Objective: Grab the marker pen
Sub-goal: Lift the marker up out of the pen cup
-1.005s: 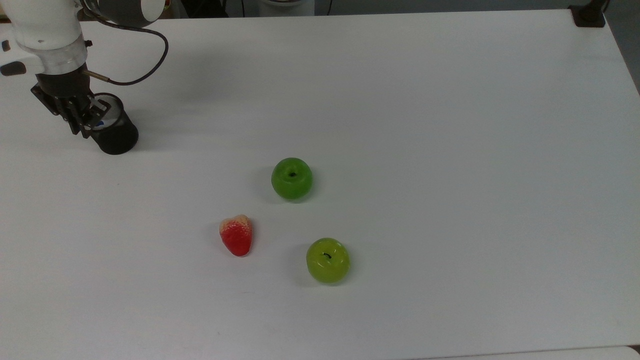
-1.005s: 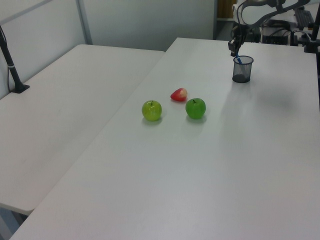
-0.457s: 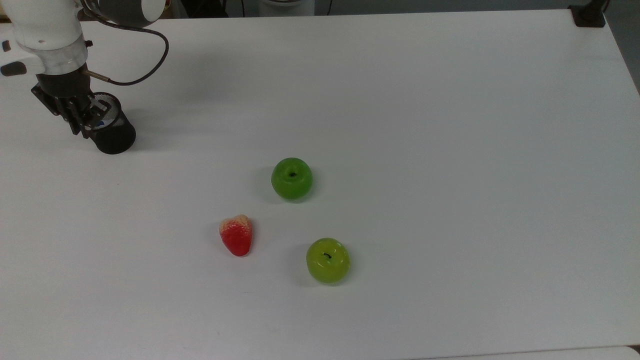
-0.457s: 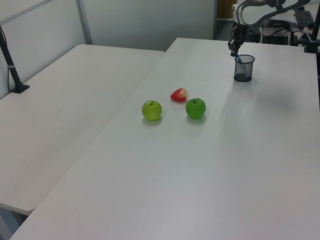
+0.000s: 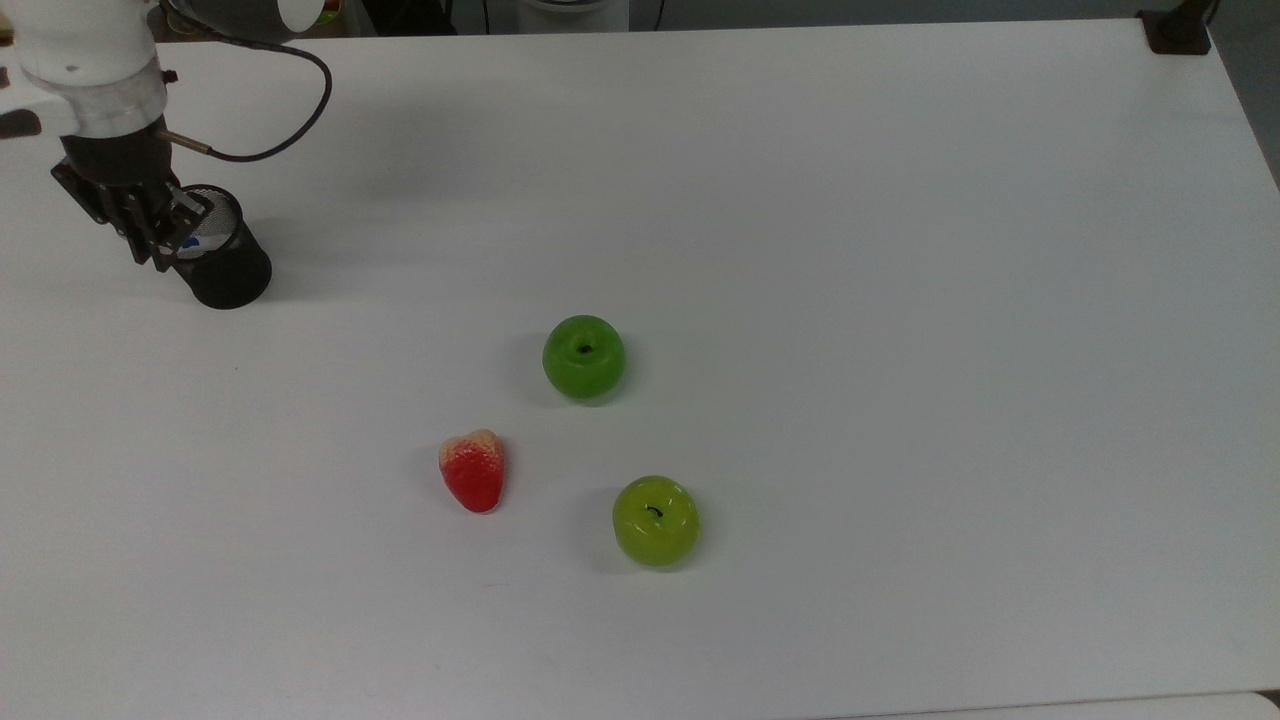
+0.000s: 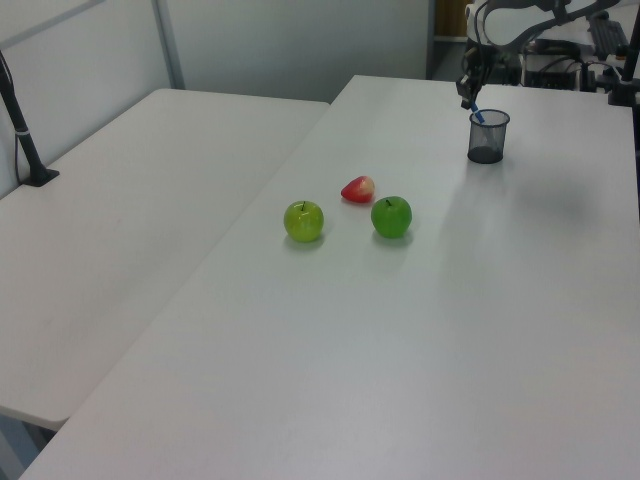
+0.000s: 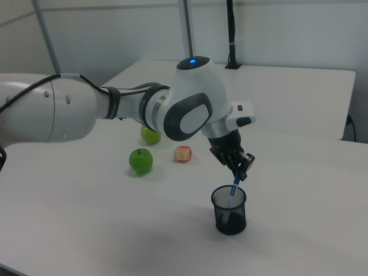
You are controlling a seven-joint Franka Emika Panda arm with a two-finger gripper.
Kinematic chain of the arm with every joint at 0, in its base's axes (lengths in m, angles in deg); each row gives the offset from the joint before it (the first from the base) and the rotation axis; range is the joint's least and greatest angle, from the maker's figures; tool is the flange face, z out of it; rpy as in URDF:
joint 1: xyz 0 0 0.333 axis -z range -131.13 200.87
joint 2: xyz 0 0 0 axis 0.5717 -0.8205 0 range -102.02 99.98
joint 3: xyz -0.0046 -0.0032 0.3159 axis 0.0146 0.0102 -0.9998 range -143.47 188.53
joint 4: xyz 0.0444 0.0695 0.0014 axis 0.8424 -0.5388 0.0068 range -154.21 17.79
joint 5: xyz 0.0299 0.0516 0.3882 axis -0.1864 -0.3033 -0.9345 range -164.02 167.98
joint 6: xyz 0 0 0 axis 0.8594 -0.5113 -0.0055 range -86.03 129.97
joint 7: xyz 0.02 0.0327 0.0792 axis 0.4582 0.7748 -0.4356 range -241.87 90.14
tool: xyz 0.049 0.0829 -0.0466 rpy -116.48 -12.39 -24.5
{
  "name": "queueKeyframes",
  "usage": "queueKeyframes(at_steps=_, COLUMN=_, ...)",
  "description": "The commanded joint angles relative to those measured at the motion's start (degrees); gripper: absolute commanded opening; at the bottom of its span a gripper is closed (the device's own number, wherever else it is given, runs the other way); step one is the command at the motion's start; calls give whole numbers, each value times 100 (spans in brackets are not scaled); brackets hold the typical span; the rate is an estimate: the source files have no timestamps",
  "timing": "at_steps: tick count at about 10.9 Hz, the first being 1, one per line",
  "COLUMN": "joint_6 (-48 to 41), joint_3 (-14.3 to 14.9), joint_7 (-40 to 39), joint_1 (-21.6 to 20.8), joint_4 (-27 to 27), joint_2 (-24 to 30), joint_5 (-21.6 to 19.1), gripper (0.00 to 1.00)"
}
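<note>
1. The pincer (image 7: 240,170) hangs over the rim of a dark mesh cup (image 7: 229,209), its fingers pointing down and slightly tilted. In the top view the pincer (image 5: 160,250) overlaps the cup's (image 5: 225,262) rim on the top view's left.
2. The pincer is clenched on the marker pen (image 7: 233,188): the blue upper end sits between the fingertips, and the barrel runs down at a slant into the cup, directly below the pincer.
3. In the left view the marker pen (image 6: 477,116) shows as a short blue streak from the pincer (image 6: 469,100) down into the cup (image 6: 487,138). In the top view a small blue part of the marker pen (image 5: 192,241) shows inside the cup mouth, just beside the fingers.
4. Whether the pen's lower end touches the cup's bottom cannot be told.
5. The cup stands upright on the white desk (image 5: 800,250).
6. Well apart from the pincer, towards the desk's middle, lie a dark green apple (image 5: 584,357), a strawberry (image 5: 473,470) and a lighter green apple (image 5: 656,521), each apart from the others.
7. In the right view the dark green apple (image 7: 141,160), the strawberry (image 7: 183,153) and the lighter green apple (image 7: 150,135) lie beyond the arm, on the right view's left of the pincer.
8. A black cable (image 5: 290,110) loops from the arm's wrist above the cup.
</note>
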Motion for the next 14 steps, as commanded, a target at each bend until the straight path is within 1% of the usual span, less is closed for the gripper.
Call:
queueKeyframes(at_steps=1, joint_6=47, joint_3=6, joint_7=-43, joint_1=2, joint_4=-128, joint_2=458, joint_5=-106, gripper=0)
queueKeyframes(at_steps=6, joint_6=-200, joint_3=-20, joint_7=1, joint_1=-24, joint_4=-58, joint_2=1170, joint_5=-115, gripper=0)
queueKeyframes(at_steps=8, joint_6=-322, joint_3=-20, joint_7=1, joint_1=-24, joint_4=56, joint_2=1241, joint_5=-141, gripper=0)
queueKeyframes(at_steps=11, joint_6=-340, joint_3=-64, joint_7=27, joint_1=-76, joint_4=39, joint_2=1250, joint_5=-141, gripper=0)
queueKeyframes(at_steps=13, joint_6=-681, joint_3=-248, joint_7=263, joint_1=-278, joint_4=48, joint_2=1250, joint_5=-133, gripper=0)
queueKeyframes(at_steps=14, joint_6=-970, joint_3=-318, joint_7=317, joint_1=-462, joint_4=48, joint_2=1250, joint_5=-133, gripper=0)
